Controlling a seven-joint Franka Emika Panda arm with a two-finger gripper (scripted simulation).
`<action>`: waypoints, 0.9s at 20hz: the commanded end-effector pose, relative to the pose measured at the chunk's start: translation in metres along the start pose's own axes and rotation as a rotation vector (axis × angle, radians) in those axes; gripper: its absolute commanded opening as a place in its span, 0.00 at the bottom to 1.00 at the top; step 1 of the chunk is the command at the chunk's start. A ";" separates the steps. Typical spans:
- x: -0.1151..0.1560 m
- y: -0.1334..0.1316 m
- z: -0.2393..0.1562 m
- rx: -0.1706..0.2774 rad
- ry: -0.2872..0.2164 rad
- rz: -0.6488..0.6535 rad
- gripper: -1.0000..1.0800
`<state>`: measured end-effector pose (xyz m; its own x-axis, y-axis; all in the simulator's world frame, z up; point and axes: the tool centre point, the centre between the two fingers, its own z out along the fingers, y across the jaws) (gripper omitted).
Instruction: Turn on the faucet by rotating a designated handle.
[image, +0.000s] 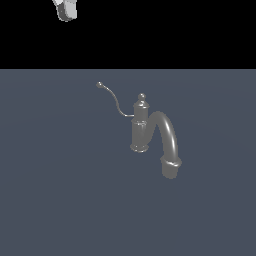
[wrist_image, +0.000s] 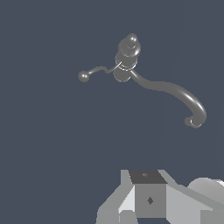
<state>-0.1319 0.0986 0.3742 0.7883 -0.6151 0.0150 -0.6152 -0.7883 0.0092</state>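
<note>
The faucet (image: 141, 125) stands upright on the flat blue-grey floor (image: 60, 200), and everything else is placed from its turned column. A small ball finial (image: 142, 96) caps the column. From the column's upper part the thick arched spout (image: 167, 135) rises, curves over toward the exterior view's right and comes down to a flared end (image: 171, 167) well out from the column's base. The handle (image: 114, 100) joins the column on the opposite side (a thin wire-like lever, much slimmer than the spout), sweeping up and away toward the exterior view's left and ending in a small round knob (image: 99, 84).

The gripper (image: 66, 9) hangs high above the floor, well apart from the faucet and beyond the knob, touching nothing. Only part of it shows at the frame's edge, and the wrist view gives only its body, so I cannot tell whether its fingers are spread or pressed together.
</note>
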 end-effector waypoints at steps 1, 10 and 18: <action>0.007 -0.011 0.010 0.002 -0.002 0.057 0.00; 0.038 -0.044 0.043 0.004 -0.008 0.254 0.00; 0.070 -0.067 0.073 0.005 -0.012 0.430 0.00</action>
<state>-0.0423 0.1080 0.3073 0.4905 -0.8714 0.0052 -0.8714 -0.4905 0.0007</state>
